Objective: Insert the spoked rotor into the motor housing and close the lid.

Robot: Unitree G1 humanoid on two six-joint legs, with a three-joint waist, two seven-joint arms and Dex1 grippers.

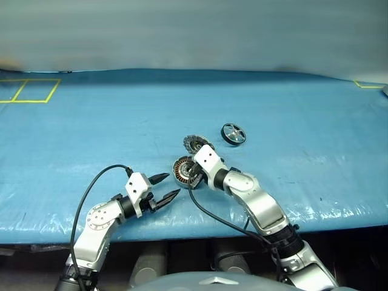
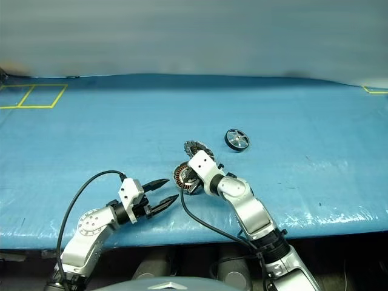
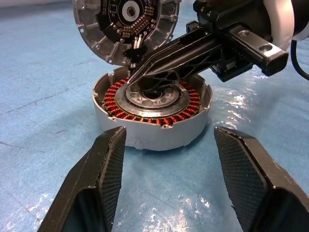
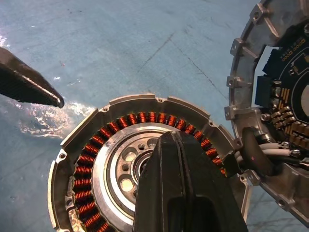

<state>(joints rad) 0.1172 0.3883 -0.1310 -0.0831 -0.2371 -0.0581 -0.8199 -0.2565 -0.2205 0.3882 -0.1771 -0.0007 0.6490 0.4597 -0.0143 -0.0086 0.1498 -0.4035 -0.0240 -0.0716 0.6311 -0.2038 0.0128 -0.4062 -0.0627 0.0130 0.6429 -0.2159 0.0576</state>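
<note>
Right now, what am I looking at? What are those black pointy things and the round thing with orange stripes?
It is a robot with two arms working over a blue table. Two pictures come from cameras in its head, looking down. The other two come from little cameras on its wrists, so they show things very close.

The black pointy things are its fingers. Each pair makes a pincer. The left pincer is open and holds nothing. The right pincer is shut, with its tip over the middle of the motor housing.

The orange stripes are copper wire coils inside that housing. Its lid is tipped open. The small black wheel farther away is the spoked rotor, lying alone on the table.
</note>
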